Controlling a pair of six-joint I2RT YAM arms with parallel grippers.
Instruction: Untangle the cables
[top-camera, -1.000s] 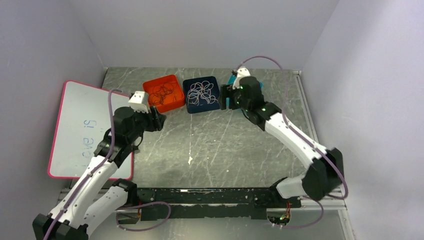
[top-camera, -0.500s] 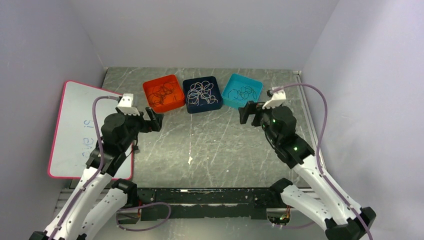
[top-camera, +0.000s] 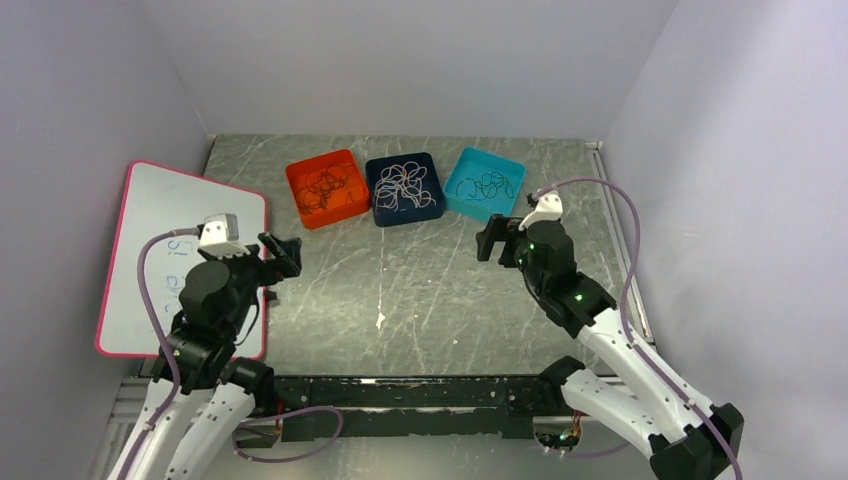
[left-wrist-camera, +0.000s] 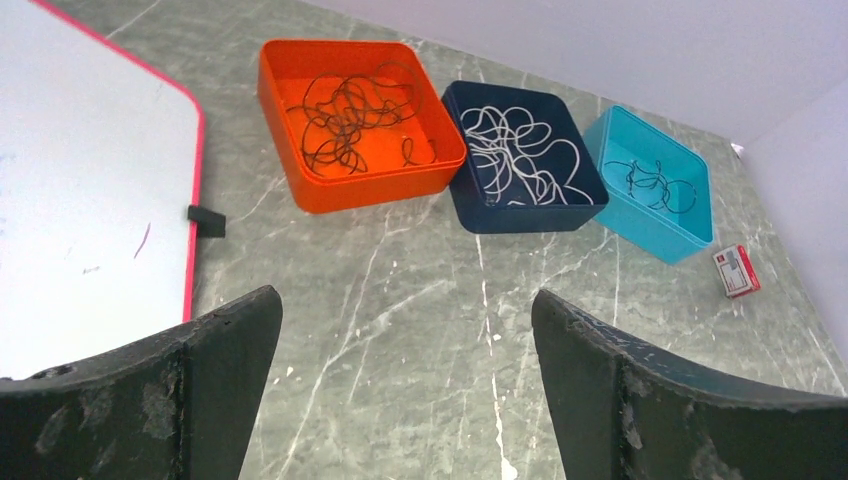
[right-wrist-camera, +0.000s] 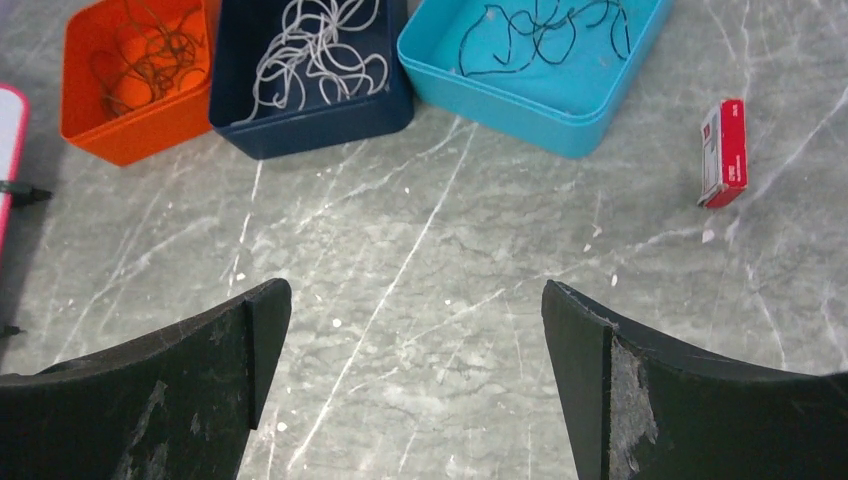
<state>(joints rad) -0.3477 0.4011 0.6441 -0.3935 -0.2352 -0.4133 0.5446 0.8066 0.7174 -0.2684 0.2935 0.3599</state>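
At far left a whiteboard lies partly over the edge of the worktop, a small black piece at its red rim. The left pincer hovers beside it, jaws spread wide and holding nothing. Beyond, three shallow trays stand in a row at the back, touching or nearly so. The orange tray holds dark brownish cables, the navy tray holds white cables, and the teal tray holds a sparser few black cables. All are thin, curly and limp, so they should weigh almost nothing and give no resistance. The loops will likely snag one another and come up as a clump if taken in the middle. A free end or an outer loop looks the better hold; plugs are too small to make out. The tray walls bar any low sideways reach — descent from above seems needed, and a light tray may lift with the wire. The right pincer hangs just short of the teal tray, likewise wide open and empty. A small red box lies on the worktop at far right, clear of the trays.
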